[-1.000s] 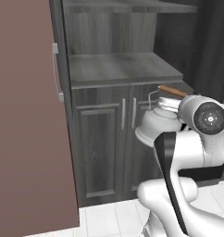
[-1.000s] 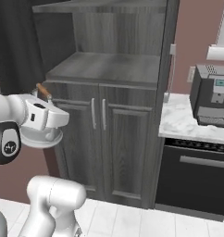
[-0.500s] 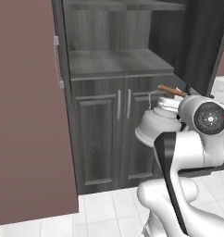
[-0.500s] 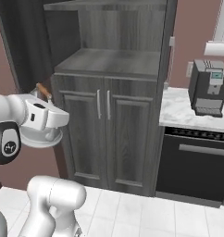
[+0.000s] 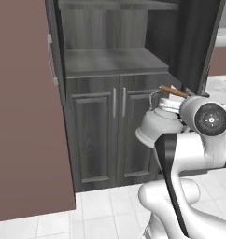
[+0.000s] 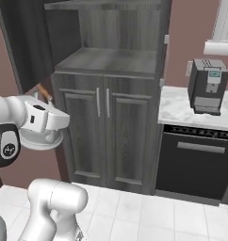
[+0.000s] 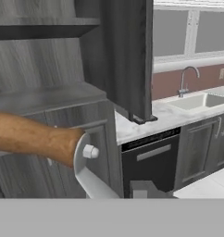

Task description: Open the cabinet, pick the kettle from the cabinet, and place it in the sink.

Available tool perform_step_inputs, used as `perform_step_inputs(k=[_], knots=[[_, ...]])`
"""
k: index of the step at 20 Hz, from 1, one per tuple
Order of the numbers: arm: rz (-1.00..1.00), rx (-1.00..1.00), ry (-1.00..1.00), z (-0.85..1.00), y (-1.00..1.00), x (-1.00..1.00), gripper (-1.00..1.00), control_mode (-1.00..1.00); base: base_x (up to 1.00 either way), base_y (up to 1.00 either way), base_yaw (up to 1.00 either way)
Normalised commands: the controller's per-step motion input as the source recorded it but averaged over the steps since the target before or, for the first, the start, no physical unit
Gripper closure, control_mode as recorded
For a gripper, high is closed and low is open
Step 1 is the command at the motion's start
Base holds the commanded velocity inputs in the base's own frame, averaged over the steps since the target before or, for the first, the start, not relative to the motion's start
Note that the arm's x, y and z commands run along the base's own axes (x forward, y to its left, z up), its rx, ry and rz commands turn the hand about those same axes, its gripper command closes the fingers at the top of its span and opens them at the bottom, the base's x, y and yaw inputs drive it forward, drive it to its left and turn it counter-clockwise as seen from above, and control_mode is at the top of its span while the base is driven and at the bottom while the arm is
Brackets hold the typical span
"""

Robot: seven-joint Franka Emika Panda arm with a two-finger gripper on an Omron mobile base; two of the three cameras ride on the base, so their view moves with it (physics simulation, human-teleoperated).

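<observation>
From my seat, the fingers are pinched nearly together on the brown wooden bar of the small squat white-silver kettle, which hangs from its arched wire handle below the hand. In the hand view the bar runs in from the left, with the silver wire end and its bolt curving down beside it. In the left base view I see the kettle's rounded body just left of the white wrist, held up in the air in front of the lower dark grey doors with small handles, apart from them. In the right base view the kettle sits tucked under the white forearm.

Behind it stands the tall dark grey wood-grain cabinet, its upper door swung open and the shelf bare. Further out in the hand view lie the white marble counter, the off-white rectangular sink and its slim silver gooseneck faucet, well apart from the kettle. In the right base view a grey coffee machine stands on the counter above a black dishwasher front.
</observation>
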Motion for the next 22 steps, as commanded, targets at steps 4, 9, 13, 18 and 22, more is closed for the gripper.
perform_step_inputs(k=[4,9,13,18,22], knots=[[0.00,0.00,0.00,0.00,0.00,0.00,1.00,1.00,-0.16,-0.57,0.06],[0.00,0.00,0.00,0.00,0.00,0.00,1.00,1.00,-0.09,-0.61,0.05],[0.00,0.00,0.00,0.00,0.00,0.00,1.00,1.00,-0.10,-0.64,0.03],[0.00,0.00,0.00,0.00,0.00,0.00,1.00,1.00,-0.15,-0.65,0.01],[0.00,0.00,0.00,0.00,0.00,0.00,1.00,1.00,-0.09,-0.65,0.00]])
